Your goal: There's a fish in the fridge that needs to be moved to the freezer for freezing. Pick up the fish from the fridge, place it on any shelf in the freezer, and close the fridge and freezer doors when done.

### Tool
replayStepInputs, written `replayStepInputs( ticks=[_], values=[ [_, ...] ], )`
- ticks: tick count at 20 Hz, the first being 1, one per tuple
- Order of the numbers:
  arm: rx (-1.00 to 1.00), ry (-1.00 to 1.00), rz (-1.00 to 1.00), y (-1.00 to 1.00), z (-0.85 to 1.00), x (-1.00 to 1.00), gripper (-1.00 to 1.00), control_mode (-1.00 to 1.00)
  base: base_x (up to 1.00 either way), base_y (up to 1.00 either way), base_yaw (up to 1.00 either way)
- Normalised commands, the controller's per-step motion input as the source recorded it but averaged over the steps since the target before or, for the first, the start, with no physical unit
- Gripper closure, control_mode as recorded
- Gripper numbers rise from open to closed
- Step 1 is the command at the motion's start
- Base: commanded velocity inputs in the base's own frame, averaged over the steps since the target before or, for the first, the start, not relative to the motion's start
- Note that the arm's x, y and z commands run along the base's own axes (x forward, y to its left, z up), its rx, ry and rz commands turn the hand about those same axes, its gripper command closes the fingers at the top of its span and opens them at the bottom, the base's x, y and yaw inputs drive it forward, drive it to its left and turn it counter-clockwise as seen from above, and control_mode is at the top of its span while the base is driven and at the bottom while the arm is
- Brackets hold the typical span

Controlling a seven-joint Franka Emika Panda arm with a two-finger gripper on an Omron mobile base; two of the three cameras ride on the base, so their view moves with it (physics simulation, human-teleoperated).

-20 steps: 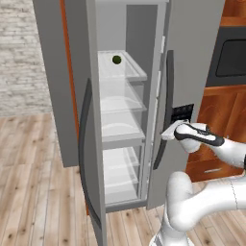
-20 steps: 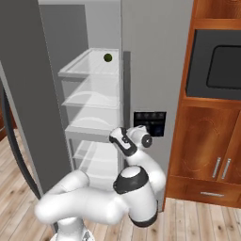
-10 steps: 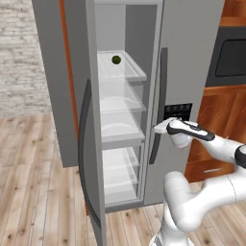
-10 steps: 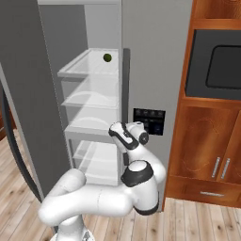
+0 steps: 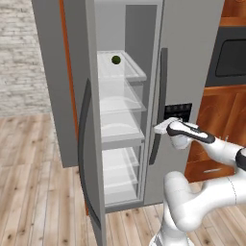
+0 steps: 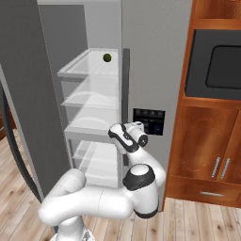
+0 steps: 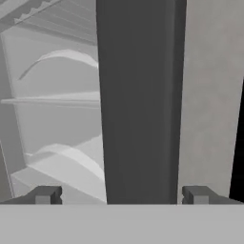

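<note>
Two tall flat grey doors: one swung open (image 5: 91, 144), one shut with a black dispenser panel (image 6: 148, 121). Inside the open compartment (image 5: 120, 120), pale shelves and one dark green ball (image 5: 116, 59) on the top shelf. The fish can't be made out. The end effector (image 7: 121, 194) – jaws wide, straddling the shut door's dark curved handle (image 5: 158, 105) – has stayed about as close to it as a second ago.

No readable text, labels or numbers anywhere.
</note>
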Motion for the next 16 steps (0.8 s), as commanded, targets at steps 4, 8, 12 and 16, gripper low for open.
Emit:
replayStepInputs(
  ticks=[4, 8, 12, 16],
  values=[
    [0.00, -0.01, -0.04, -0.21, 0.33, -0.08, -1.00, -1.00, 0.00, 0.00, 0.00],
    [0.00, -0.01, -0.06, -0.31, 0.37, -0.09, -1.00, -1.00, 0.00, 0.00, 0.00],
    [0.06, 0.02, -0.03, -0.01, 0.26, -0.54, -1.00, -1.00, 0.00, 0.00, 0.00],
    [0.15, -0.02, 0.00, 0.07, 0.29, -0.87, -1.00, -1.00, 0.00, 0.00, 0.00]
  ],
)
